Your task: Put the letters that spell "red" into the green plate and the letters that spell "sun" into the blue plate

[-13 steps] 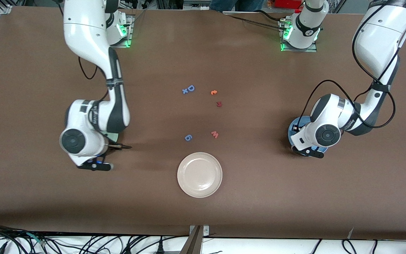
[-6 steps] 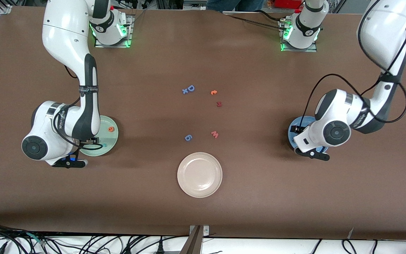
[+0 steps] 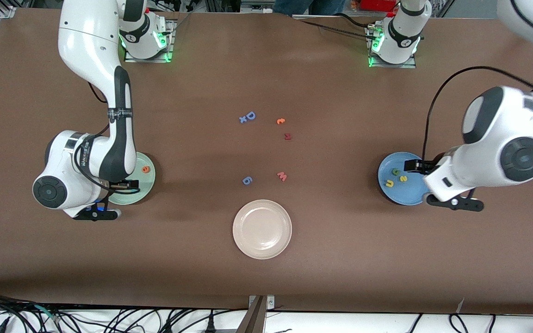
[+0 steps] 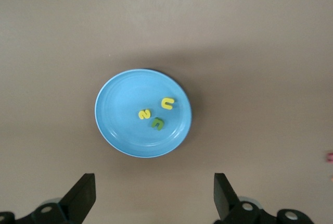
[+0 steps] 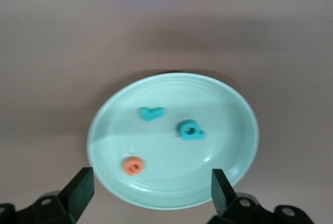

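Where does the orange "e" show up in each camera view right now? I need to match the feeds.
Front view: the orange "e" lies in the green plate, on the part not hidden by the right arm.
Right wrist view: the same letter lies in the plate, apart from the two teal letters.
Left wrist view: not in it; it shows the blue plate.
Shared landmark: the green plate.

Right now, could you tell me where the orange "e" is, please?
The orange "e" lies in the green plate at the right arm's end, beside the teal letters.
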Robot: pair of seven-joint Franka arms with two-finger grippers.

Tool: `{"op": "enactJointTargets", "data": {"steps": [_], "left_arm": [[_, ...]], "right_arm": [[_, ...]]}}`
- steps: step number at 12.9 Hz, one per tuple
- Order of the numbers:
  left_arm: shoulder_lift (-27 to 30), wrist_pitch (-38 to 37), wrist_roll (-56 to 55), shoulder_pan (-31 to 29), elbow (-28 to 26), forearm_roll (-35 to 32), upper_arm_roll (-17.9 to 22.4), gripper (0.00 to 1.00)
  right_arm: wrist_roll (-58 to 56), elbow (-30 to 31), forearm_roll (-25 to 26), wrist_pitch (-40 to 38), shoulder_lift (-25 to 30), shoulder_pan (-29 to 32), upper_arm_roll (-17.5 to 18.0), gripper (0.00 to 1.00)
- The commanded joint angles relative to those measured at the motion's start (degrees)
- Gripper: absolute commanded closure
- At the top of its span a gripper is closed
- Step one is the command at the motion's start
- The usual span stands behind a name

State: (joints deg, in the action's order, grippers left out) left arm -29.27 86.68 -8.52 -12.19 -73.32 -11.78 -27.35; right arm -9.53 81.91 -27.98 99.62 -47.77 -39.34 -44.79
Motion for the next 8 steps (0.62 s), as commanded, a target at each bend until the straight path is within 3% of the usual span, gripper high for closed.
{"op": "enactJointTargets", "data": {"steps": [1,3,5,6,8], "left_arm": [[4.29,-2.75,0.70,-0.64,3.44,2.81,1.24,0.00],[7.99,-2.75,0.70,0.06,2.74,2.81,4.65,0.00],[12.73,-2.40,1.23,8.81,0.81,6.91,17.53,0.00],[14.58,-1.87,1.49,10.24,-1.63,10.68,21.34,0.00],[20.45,2.93,1.49,10.61,-10.04,11.34,21.90,0.00]], "right_arm": [[1.08,0.18,-1.90,-3.64,2.85,-0.99,-0.65,0.00],[2.84,0.18,-1.82,-4.08,3.65,-1.78,-0.65,0.00],[4.69,0.09,-1.82,-4.09,3.65,-2.66,-0.65,0.00],[5.83,0.09,-1.82,-4.09,3.65,-3.89,-1.00,0.00],[8.64,0.00,-1.82,-3.91,3.65,-7.48,-2.58,0.00]]}}
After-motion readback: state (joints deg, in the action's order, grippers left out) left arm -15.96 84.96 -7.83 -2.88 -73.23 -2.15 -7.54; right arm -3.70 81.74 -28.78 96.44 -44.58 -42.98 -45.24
